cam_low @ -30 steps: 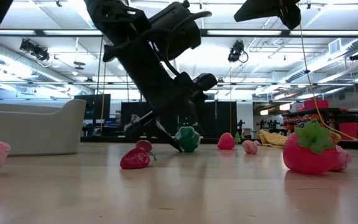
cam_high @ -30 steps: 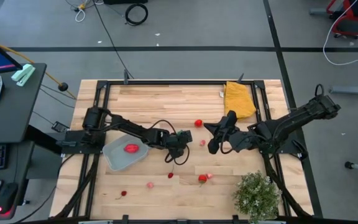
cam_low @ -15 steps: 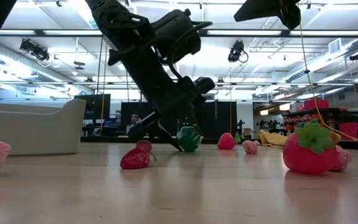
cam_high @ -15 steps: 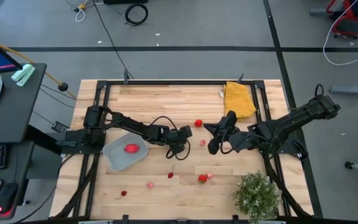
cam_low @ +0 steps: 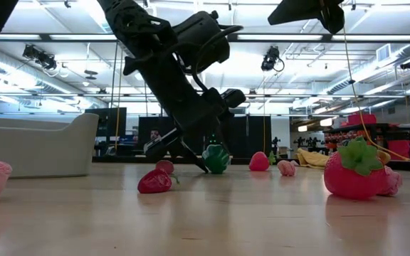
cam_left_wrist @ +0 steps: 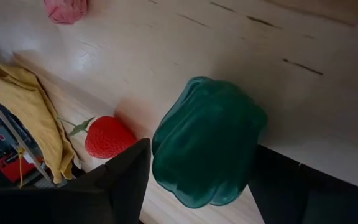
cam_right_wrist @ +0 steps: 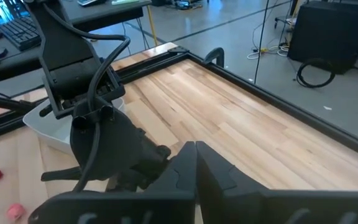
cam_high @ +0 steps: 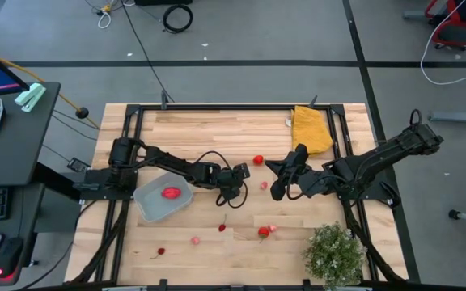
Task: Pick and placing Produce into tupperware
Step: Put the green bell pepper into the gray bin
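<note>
The green pepper piece (cam_left_wrist: 207,149) sits on the wood between the fingers of my left gripper (cam_left_wrist: 201,162), near the table's middle (cam_high: 237,181). The low view shows the pepper (cam_low: 216,158) at the fingertips. The tupperware (cam_high: 154,209) lies left of it with one red piece (cam_high: 171,192) inside. Other red and pink pieces lie scattered: a strawberry (cam_left_wrist: 107,137), a pink one (cam_high: 264,185), and several near the near edge (cam_high: 222,227). My right gripper (cam_high: 275,191) hangs shut just right of the left one, holding nothing. My left gripper has the green pepper between its two part-open fingers, one finger (cam_left_wrist: 132,171) at each side of the pepper's body (cam_left_wrist: 163,152). The fingers slant down from the table's left. The pepper's underside rests on the table (cam_low: 216,171).
A yellow folded cloth (cam_high: 311,128) lies at the far right and a bushy green plant (cam_high: 334,252) stands at the near right corner. A big strawberry (cam_low: 358,174) and a red piece (cam_low: 155,181) lie on the near half. Bare wood (cam_high: 217,133) lies toward the far edge.
My left gripper has shifted a little toward the far edge and the right, at the green pepper, then held still. The pepper has stayed in about the same place on the table.
</note>
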